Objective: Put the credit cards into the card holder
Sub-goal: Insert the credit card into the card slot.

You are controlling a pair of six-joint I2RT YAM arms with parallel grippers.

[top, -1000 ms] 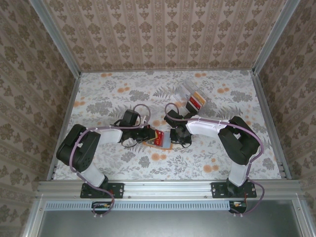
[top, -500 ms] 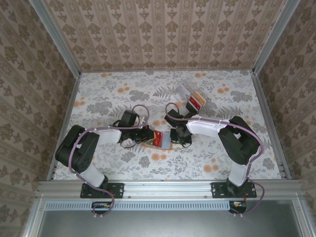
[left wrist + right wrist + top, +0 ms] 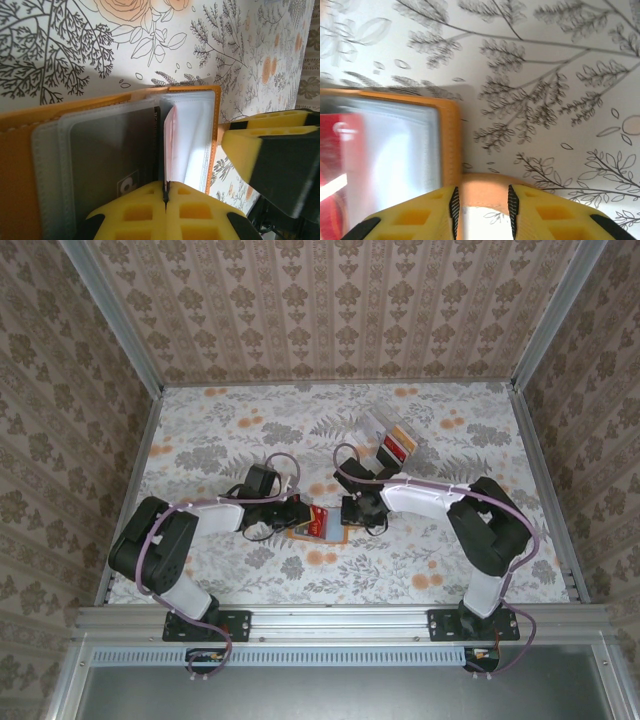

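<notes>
The orange card holder (image 3: 322,536) lies open on the table between my two grippers. My left gripper (image 3: 303,514) (image 3: 165,192) is shut on the edge of a red card (image 3: 168,145) that stands on edge among the holder's clear sleeves (image 3: 192,135). A dark grey card (image 3: 112,150) sits in the sleeve to its left. My right gripper (image 3: 349,512) (image 3: 481,205) is open, its pads on either side of the holder's orange tab (image 3: 485,192). The red card (image 3: 340,150) shows behind a clear sleeve. More cards (image 3: 400,444) stand in a box further back.
A clear plastic box (image 3: 380,428) stands behind the right arm on the flowered tablecloth (image 3: 220,440). Papered walls and metal rails (image 3: 540,470) close in the table. My right gripper's yellow finger (image 3: 270,150) sits just beyond the holder's right edge.
My right gripper's jaws have widened around the orange tab and shifted slightly left. The left gripper stays shut on the card, and the holder has barely moved.
</notes>
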